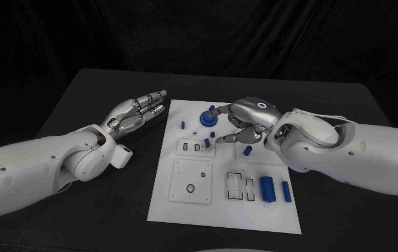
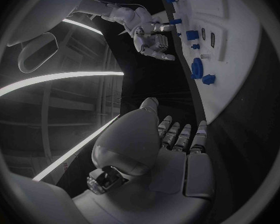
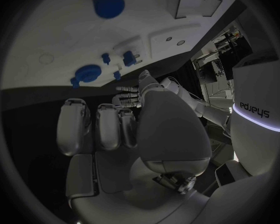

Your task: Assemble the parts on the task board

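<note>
The white task board [image 1: 217, 209] lies mid-table. My right hand [image 1: 241, 119] hovers over the board's far end with its fingers bent downward and nothing in them. Just left of it stands a round blue part [image 1: 206, 118]. Small blue pieces [image 1: 207, 142] lie near its fingertips. Two blue cylinders [image 1: 267, 187] lie at the board's near right. My left hand [image 1: 137, 113] stays off the board's left edge, fingers stretched out and empty. The right wrist view shows the right hand's fingers [image 3: 96, 127] with the round blue part [image 3: 87, 73] beyond them.
Rectangular recesses [image 1: 234, 185] and a raised white plate [image 1: 191, 180] take up the board's near half. Black tabletop [image 1: 99, 91] surrounds the board, under dark curtains behind. The left wrist view has the board [image 2: 239, 74] and my right hand [image 2: 149, 35] beyond the left hand [image 2: 177, 139].
</note>
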Tool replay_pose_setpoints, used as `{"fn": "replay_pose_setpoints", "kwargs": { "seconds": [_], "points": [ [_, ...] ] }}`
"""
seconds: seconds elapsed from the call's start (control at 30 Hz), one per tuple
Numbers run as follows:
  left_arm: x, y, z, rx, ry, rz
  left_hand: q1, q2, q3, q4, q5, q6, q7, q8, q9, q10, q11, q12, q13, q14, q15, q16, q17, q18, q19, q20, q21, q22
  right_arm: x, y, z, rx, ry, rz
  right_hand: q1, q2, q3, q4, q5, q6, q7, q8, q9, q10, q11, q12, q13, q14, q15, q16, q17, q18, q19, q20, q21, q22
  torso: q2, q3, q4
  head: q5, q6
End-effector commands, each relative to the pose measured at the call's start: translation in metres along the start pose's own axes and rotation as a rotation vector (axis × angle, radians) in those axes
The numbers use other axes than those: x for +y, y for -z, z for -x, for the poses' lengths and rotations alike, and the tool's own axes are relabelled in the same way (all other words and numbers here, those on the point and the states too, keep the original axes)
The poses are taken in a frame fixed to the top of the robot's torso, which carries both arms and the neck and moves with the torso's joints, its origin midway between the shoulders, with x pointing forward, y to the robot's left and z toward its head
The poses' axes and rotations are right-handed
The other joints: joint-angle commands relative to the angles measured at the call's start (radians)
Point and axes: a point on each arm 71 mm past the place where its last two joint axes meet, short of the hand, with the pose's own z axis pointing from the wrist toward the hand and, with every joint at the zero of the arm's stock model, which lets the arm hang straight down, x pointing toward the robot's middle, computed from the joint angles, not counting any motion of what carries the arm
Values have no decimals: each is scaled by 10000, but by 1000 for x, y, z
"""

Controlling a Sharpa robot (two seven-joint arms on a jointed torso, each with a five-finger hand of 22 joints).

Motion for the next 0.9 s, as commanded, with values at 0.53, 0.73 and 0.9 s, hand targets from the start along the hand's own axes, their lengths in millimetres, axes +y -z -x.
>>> {"fn": "replay_pose_setpoints", "kwargs": {
  "seconds": [0.53,0.73,0.9],
  "points": [
    [-39,1,13,-667,-1750,-186,553,-643,748,-106,-970,409,283,74,37,1346,210,183,682,2669,174,1808,416,30,613,72,390,90,-44,33,55,-585,-318,-2132,2,834,93,-161,25,816,94,526,-22,301,64,-352,911,411,92,-311,-436,-24,51,95,-402,1827,-506,365,-194,198,94],
    [-43,-5,9,92,-2188,756,196,-885,603,440,-3007,739,402,115,60,2673,279,299,1533,3274,2,2592,456,111,774,47,441,107,-55,39,51,-109,-317,-2666,174,976,119,-271,141,1063,99,644,-29,228,71,-511,744,368,102,-480,-644,13,-14,110,-603,1773,-660,606,-202,195,12],
    [-41,-6,2,747,-2285,1818,-1304,-812,-287,461,-4557,948,335,140,78,3933,402,440,2313,3558,-59,2971,486,128,856,1,471,117,-60,40,47,104,-316,-2933,331,1090,135,-402,386,1164,99,676,-62,196,66,-596,654,363,96,-547,-728,31,-39,109,-707,1748,-737,745,-297,205,-33]
  ]
}}
